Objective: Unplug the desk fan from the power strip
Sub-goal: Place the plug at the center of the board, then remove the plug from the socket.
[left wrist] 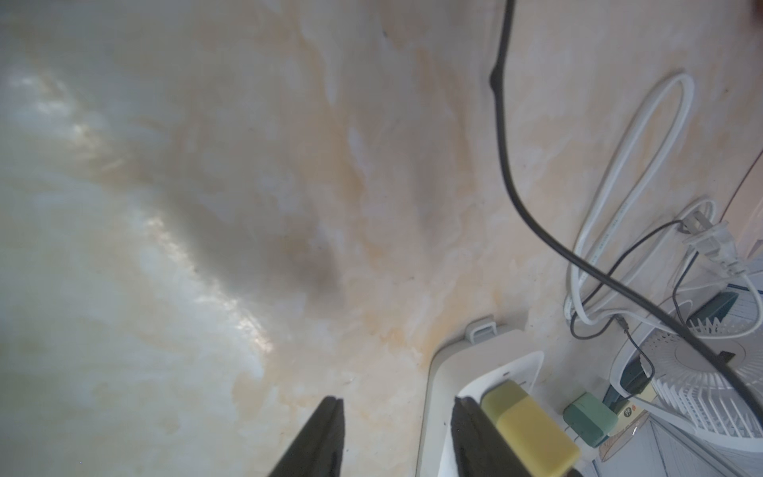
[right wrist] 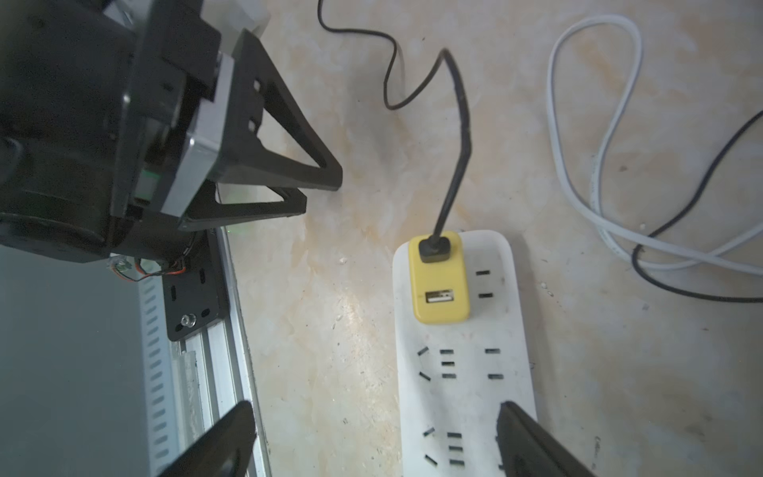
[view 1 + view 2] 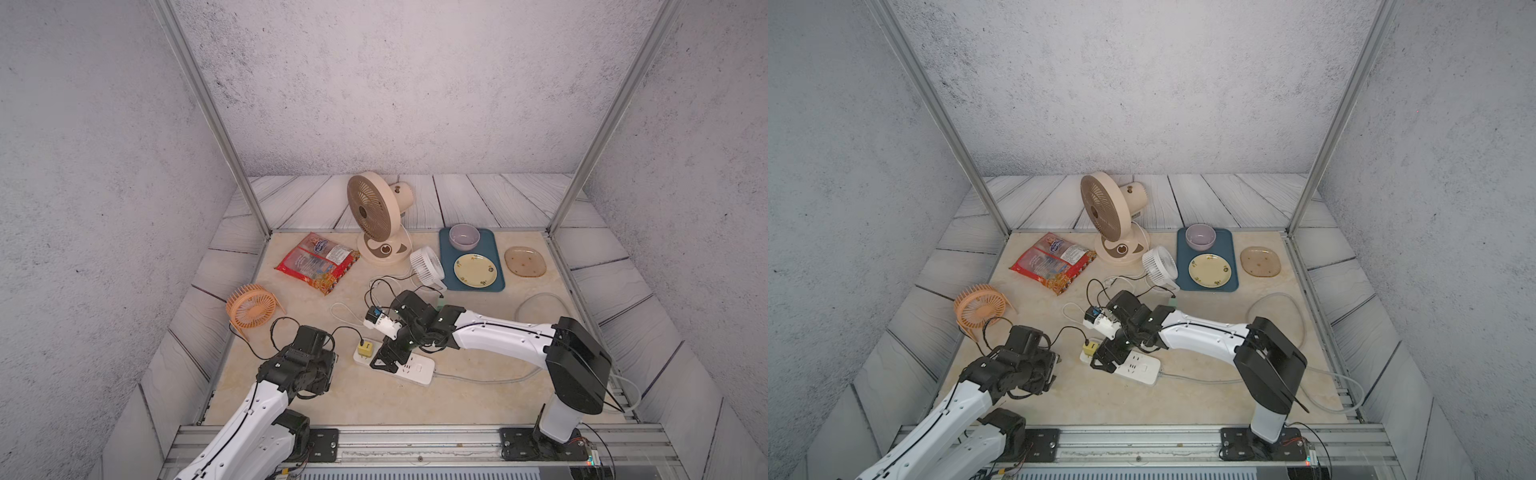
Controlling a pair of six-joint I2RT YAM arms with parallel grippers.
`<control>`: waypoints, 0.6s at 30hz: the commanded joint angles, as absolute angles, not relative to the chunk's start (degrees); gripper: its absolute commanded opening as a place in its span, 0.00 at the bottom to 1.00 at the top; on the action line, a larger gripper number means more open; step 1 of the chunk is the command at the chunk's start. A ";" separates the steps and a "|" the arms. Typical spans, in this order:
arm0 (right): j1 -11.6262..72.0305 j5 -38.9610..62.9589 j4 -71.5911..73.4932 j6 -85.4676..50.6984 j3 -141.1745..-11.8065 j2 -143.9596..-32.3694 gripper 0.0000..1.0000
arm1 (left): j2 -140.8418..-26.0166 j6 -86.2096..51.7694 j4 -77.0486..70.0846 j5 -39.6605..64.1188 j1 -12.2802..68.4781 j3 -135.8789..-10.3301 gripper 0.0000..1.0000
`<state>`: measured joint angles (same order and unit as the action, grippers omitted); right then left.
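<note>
Right wrist view looks down on the power strip (image 2: 458,371), a long white bar lying flat on the marbled bench (image 2: 330,330). A yellow adapter (image 2: 439,285) is plugged into the strip's far end, and a black cable (image 2: 458,136) rises from its top and snakes away. The right gripper (image 2: 375,409) has its jaws spread wide and grasps nothing. One fingertip is over the strip's sockets, the other off to its side. This view shows the left gripper (image 2: 320,192) from outside, low over the bench, with bare surface between its tips and the adapter.

Left wrist view sees the adapter (image 1: 528,425) from the side, close beside one of its dark fingers (image 1: 475,437). Its jaws are parted, with bench and the strip's edge between them. Beyond the strip it shows a small white fan (image 1: 702,371) and a green plug (image 1: 590,419), which the right wrist view does not show.

Both top views place the strip (image 3: 415,368) (image 3: 1142,368) near the front centre of the bench, between the arms. The right gripper (image 3: 384,359) covers its middle, and a grey cord (image 3: 478,379) trails off toward the right arm. They show the beige fan (image 3: 374,216) at the back, an orange fan (image 3: 251,307) on the left and a blue tray (image 3: 498,286) with dishes. They also show the black cable running toward the orange fan.
</note>
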<state>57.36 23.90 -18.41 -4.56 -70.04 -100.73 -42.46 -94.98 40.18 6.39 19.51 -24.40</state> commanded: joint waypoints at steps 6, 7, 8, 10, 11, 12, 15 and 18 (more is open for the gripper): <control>58.09 17.87 -20.68 -6.31 -75.79 -108.23 0.84 | -37.52 -96.66 42.91 10.24 15.60 -21.54 0.49; 58.10 17.32 -20.73 -6.53 -76.59 -108.93 0.82 | -36.94 -97.40 42.44 10.93 15.50 -21.01 0.49; 58.10 16.93 -20.61 -6.51 -77.28 -109.58 0.80 | -36.39 -97.79 42.11 11.28 15.47 -20.63 0.49; 58.18 16.47 -20.56 -6.32 -78.53 -110.53 0.75 | -35.73 -97.83 42.33 11.51 15.42 -20.48 0.49; 58.23 16.37 -20.63 -6.06 -79.05 -110.92 0.73 | -35.61 -97.57 42.72 11.56 15.39 -20.57 0.49; 58.27 16.52 -20.73 -5.91 -79.62 -111.33 0.70 | -35.64 -97.34 43.07 11.76 15.32 -20.64 0.49; 58.27 17.80 -21.19 -5.73 -80.83 -112.85 0.62 | -36.06 -96.86 42.87 12.74 15.21 -20.62 0.49; 58.35 18.12 -21.09 -5.76 -80.95 -113.78 0.56 | -36.95 -96.06 42.33 13.33 15.13 -21.08 0.49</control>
